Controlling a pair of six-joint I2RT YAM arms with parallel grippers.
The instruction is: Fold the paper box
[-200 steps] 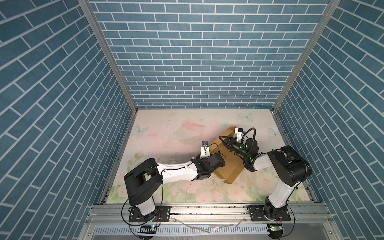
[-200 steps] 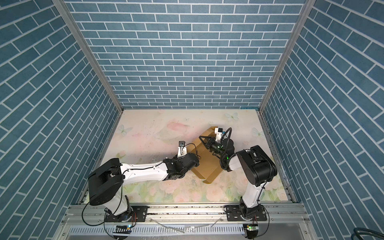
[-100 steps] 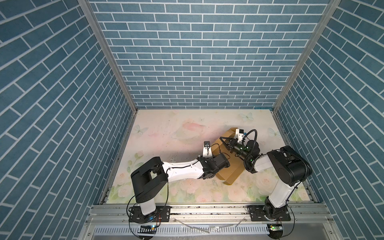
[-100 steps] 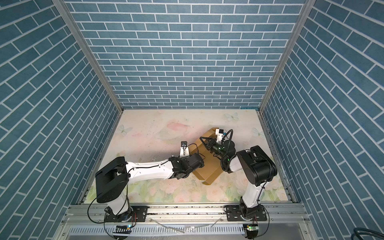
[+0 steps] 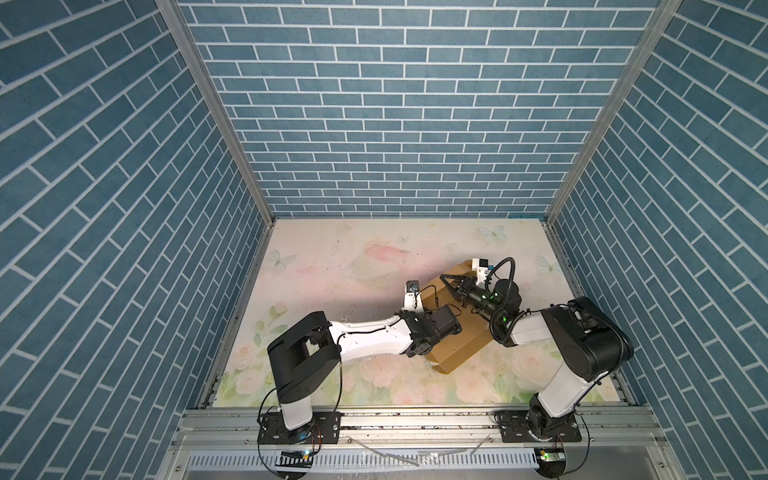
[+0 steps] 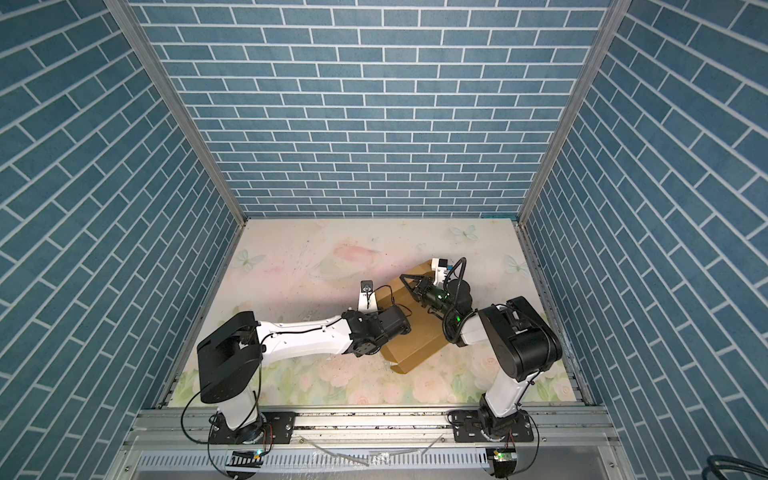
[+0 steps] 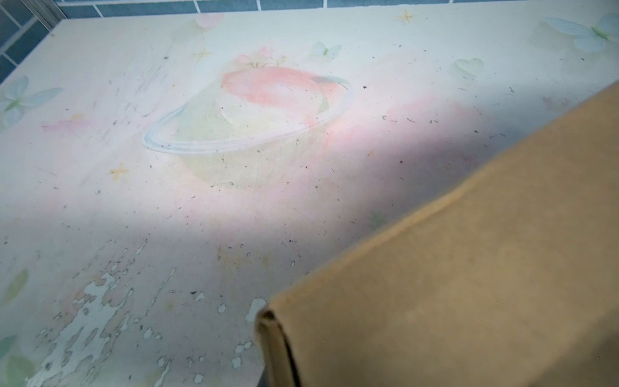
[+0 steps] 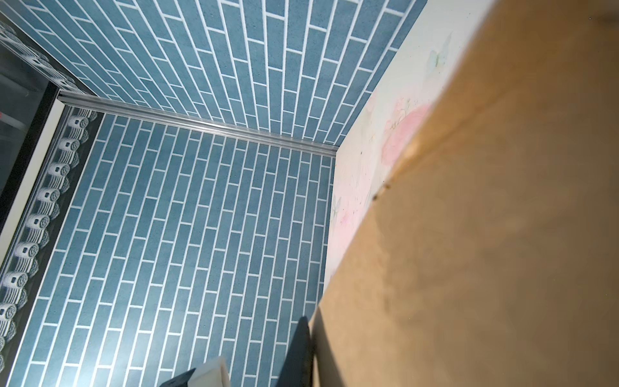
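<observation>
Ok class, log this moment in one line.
paper box: partly folded, on table; left hand: at box; right hand: over box's far end, grip unclear

The left arm point(image 5: 365, 338) and the right arm point(image 5: 528, 328) are built alike. Each has a black base plate point(image 5: 299, 432) fixed with small screws onto the aluminium rail point(image 5: 415, 419). Just above the rail comes a white post, then a bulky black shoulder housing point(image 5: 301, 361), then a long white link ending in black joint blocks farthest from the rail. Thin black cables point(image 5: 338, 386) loop from each base, and a thicker cable point(image 5: 509, 270) arches over the right arm's far end. Green lights point(image 5: 494, 296) glow there and on small boards point(image 5: 305, 456) just below the rail. White brackets point(image 5: 412, 293) carry the wrist cameras. The right gripper point(image 5: 446, 280) is black with slim fingers.
</observation>
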